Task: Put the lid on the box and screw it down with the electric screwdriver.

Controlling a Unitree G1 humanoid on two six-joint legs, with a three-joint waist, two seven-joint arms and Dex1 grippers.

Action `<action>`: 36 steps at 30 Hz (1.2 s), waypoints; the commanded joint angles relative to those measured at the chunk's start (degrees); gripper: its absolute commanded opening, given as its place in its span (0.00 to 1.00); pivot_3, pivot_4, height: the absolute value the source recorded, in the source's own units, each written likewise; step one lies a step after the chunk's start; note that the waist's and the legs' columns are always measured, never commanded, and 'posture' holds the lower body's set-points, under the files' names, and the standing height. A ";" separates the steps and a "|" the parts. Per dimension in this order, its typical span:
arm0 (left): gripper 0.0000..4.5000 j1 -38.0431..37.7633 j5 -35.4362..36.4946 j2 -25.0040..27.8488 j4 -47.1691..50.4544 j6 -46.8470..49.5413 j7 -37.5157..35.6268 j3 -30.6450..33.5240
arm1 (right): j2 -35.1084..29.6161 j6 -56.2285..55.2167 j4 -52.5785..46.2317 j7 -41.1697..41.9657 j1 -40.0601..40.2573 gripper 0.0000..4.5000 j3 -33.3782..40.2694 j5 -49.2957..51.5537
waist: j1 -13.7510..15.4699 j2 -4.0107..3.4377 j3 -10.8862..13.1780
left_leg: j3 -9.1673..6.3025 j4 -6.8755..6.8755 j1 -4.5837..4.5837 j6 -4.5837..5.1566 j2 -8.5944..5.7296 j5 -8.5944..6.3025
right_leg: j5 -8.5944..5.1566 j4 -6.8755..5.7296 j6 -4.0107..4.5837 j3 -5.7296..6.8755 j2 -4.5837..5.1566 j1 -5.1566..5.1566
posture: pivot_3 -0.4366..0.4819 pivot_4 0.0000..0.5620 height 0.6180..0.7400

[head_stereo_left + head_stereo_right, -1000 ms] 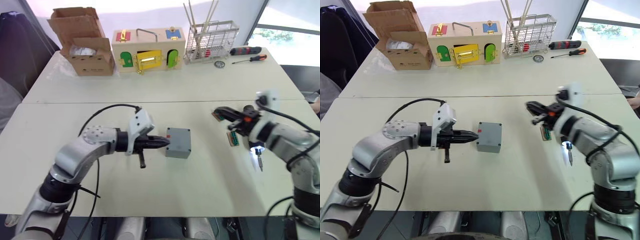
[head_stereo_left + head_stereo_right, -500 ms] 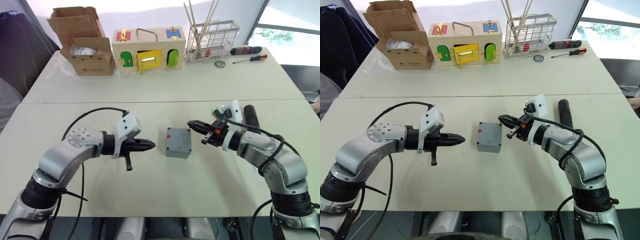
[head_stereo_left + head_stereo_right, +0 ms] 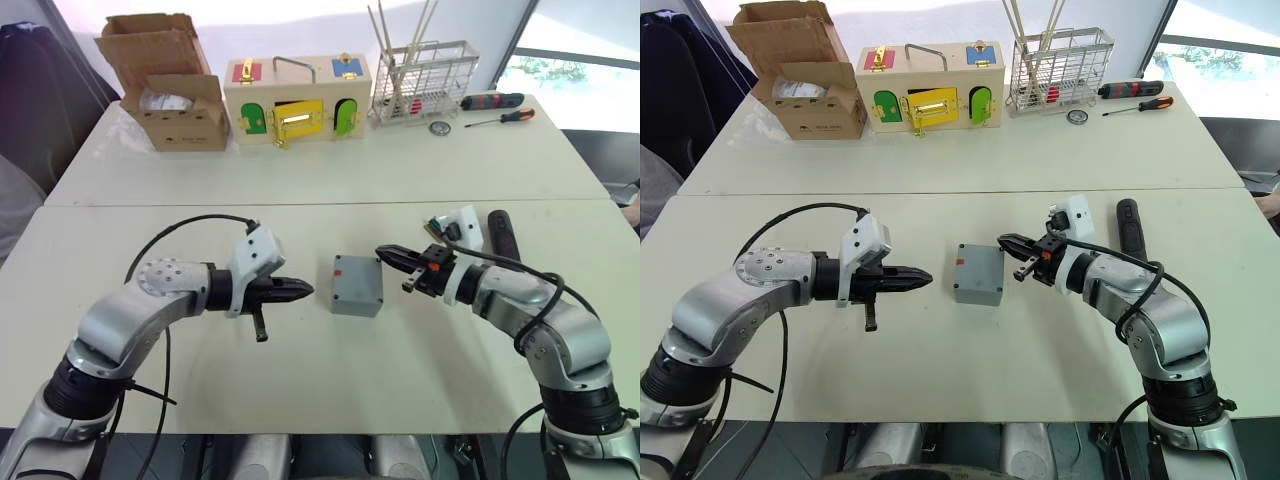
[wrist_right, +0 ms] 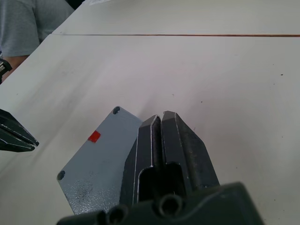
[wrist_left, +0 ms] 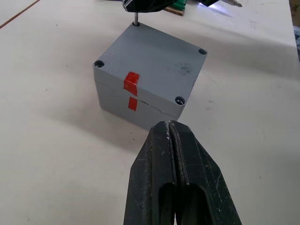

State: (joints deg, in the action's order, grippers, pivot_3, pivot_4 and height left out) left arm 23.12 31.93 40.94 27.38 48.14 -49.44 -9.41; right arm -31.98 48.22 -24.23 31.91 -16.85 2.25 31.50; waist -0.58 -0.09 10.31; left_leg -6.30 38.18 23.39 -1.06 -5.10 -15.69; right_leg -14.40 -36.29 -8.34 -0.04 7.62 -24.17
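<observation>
A: What is seen in the middle of the bench [image 3: 420, 380]?

B: The grey box [image 3: 357, 286] is seen there, and the lid [image 5: 154, 61] is already set on top of it. Red tape is stuck on the side that is turned to the left hand [image 3: 300, 291], one piece on the lid and one on the box. Small holes are seen at the lid's corners.

A: How are the hands held?

B: The left hand is pressed tight together and nothing is held in it. It is pointed at the box from the left, a little apart from it. The right hand [image 3: 1008, 247] is pressed together too, with a screw in it. It is placed just over the far right corner of the lid.

A: Where is the electric screwdriver?

B: The electric screwdriver [image 3: 502, 238] is laid flat on the bench, past the right arm, well apart from the box.

A: What is kept at the back?

B: A cardboard box [image 3: 168, 82] is stood open on the left, with something pale and hard to make out inside. A wooden box [image 3: 297, 100] with coloured doors is next to it. Thin sticks are stood in a wire basket [image 3: 422, 82]. Two hand screwdrivers [image 3: 497, 109] are laid beside the basket.
</observation>
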 commanded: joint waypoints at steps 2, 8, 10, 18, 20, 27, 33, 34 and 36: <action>0.00 1.04 0.14 -0.10 1.09 -0.55 0.22 0.98 | 0.06 -1.31 -0.11 0.44 0.21 0.00 -0.76 -0.73 | 0.00 0.00 0.00 | 0.00 0.00 0.00 0.00 0.00 0.00 | 0.00 0.00 0.00 0.00 0.00 0.00 | 0.48 0.27 0.95; 0.00 1.28 -0.18 -0.54 0.81 -0.74 0.36 0.67 | -0.12 -1.30 0.51 1.11 -0.50 0.20 -1.83 -1.08 | -0.02 0.00 0.00 | 0.00 0.00 0.00 0.00 0.00 0.00 | 0.00 0.00 0.00 0.00 0.00 0.00 | 0.48 0.27 0.95; 0.00 1.26 -0.20 -0.73 0.93 -0.75 0.41 0.56 | -0.56 -1.11 0.28 1.36 -0.75 0.43 -1.79 -1.20 | 0.00 0.00 0.00 | 0.00 0.00 0.00 0.00 0.00 0.00 | 0.00 0.00 0.00 0.00 0.00 0.00 | 0.48 0.27 0.95; 0.00 3.71 1.53 -2.72 1.19 -1.11 -0.79 0.43 | -10.93 7.00 -1.30 3.84 -7.19 0.99 10.18 5.20 | 0.26 -0.01 0.01 | 0.00 0.02 0.03 0.00 -0.03 0.00 | 0.00 0.01 0.00 0.00 0.03 0.00 | 0.48 0.27 0.95; 0.00 5.23 3.02 -3.53 1.89 -0.85 -2.03 0.38 | -18.31 12.02 2.59 6.86 -11.26 0.99 14.18 7.55 | 0.35 -0.03 0.03 | 0.04 0.04 0.03 0.01 -0.05 0.00 | 0.00 0.02 0.00 -0.01 0.05 0.01 | 0.48 0.27 0.95; 0.00 7.51 2.13 -4.43 3.26 -3.46 -6.08 -4.31 | -45.30 24.69 21.56 24.57 -20.33 0.99 0.43 5.71 | 0.52 -0.02 0.02 | 0.18 -0.01 0.02 0.12 0.04 -0.06 | -0.01 0.09 0.01 0.02 0.01 0.02 | 0.48 0.27 0.95; 0.00 7.38 1.55 -5.75 4.48 -4.91 -6.16 -6.56 | -46.52 28.27 39.30 35.82 -31.14 0.99 -20.34 -4.27 | -0.24 -0.04 0.03 | 0.36 0.03 0.01 0.20 0.05 -0.12 | -0.01 0.08 -0.01 -0.08 0.04 -0.04 | 0.48 0.27 0.95; 0.00 7.10 1.18 -5.88 4.54 -5.14 -5.86 -6.88 | -45.53 28.52 42.09 37.03 -32.91 0.99 -23.23 -6.04 | -0.27 -0.05 0.03 | 0.39 0.00 0.04 0.20 0.04 -0.11 | -0.01 0.08 -0.01 -0.10 0.05 -0.10 | 0.48 0.27 0.95; 0.00 6.47 0.48 -6.26 4.69 -5.32 -4.95 -7.35 | -43.39 29.51 47.10 39.84 -36.81 0.99 -28.03 -8.61 | -0.31 -0.05 0.03 | 0.45 -0.02 0.05 0.19 0.04 -0.11 | -0.01 0.08 -0.01 -0.14 0.05 -0.14 | 0.48 0.27 0.95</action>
State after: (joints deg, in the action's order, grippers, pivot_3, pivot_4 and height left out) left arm 29.66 32.97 34.89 30.04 44.01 -54.94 -16.77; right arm -75.48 77.16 20.53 69.28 -51.01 -24.08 25.10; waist -0.89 -0.14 10.35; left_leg -5.81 38.17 23.43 -0.87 -5.06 -15.80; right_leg -14.40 -36.21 -8.36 -0.22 7.68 -24.33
